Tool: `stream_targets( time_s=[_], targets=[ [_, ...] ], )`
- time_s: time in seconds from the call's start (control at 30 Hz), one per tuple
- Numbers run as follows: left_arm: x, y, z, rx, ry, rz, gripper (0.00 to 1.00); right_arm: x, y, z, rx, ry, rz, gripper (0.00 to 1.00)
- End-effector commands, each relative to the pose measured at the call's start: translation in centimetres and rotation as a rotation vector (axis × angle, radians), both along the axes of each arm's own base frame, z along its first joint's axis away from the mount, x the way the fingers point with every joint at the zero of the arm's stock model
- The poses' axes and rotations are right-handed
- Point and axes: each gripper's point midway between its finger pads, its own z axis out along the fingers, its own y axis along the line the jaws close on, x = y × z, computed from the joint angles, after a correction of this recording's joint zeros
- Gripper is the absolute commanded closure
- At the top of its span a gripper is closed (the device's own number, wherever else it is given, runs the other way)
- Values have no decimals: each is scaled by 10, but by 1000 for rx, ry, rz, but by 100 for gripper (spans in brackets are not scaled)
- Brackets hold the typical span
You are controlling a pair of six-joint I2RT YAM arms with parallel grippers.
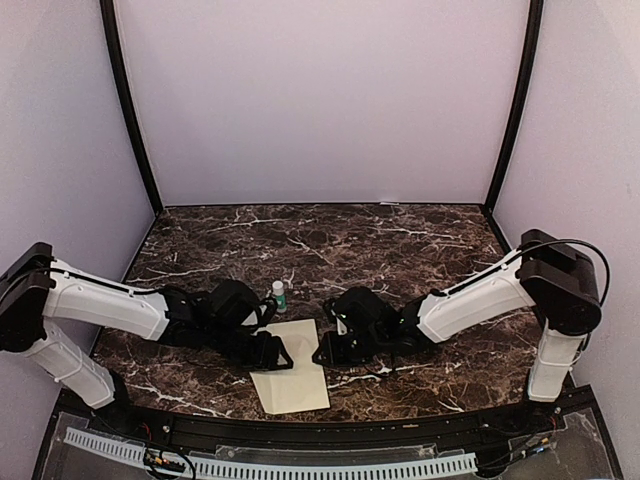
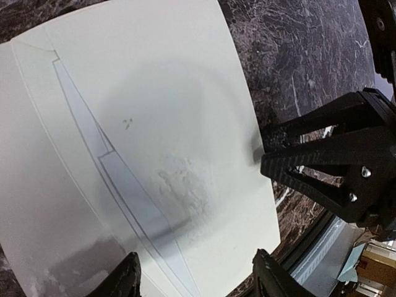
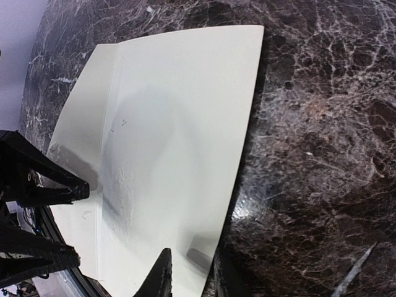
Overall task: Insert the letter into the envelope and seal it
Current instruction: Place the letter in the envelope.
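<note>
The plain cream-yellow paper envelope (image 1: 292,368) is lying flat near the front edge of the dark marble desk (image 1: 420,250). Its flap is seemingly folded down and no letter is showing, so probably only sealing is remaining. The left end effector (image 2: 198,275) is hovering released above it, while the right end effector (image 2: 263,156) is touching its edge, grip unclear.

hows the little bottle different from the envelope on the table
The bottle stands upright, while the envelope lies flat. The bottle is small and white with some green on it; the envelope is far larger and plain pale cream. The bottle sits farther back, just beyond the envelope's far edge, and the envelope lies nearer the arm bases. Both rest on the dark marble table.
</note>
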Motion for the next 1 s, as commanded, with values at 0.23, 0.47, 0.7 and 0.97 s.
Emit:
stream_targets(
  time_s=[0.23,0.47,0.7,0.97],
  targets=[
    [-52,-6,-3,-29,130,-52,40,-8,-12,-9,-39,8,3,66],
    [-57,-1,-9,-16,136,-37,40,-26,-23,-8,-37,34,13,62],
    [-60,-5,-14,-17,155,-50,40,-46,-21,-8,-3,77,43,63],
    [-62,-8,-18,-16,167,-64,40,-55,-12,-13,22,112,68,67]
  ],
)
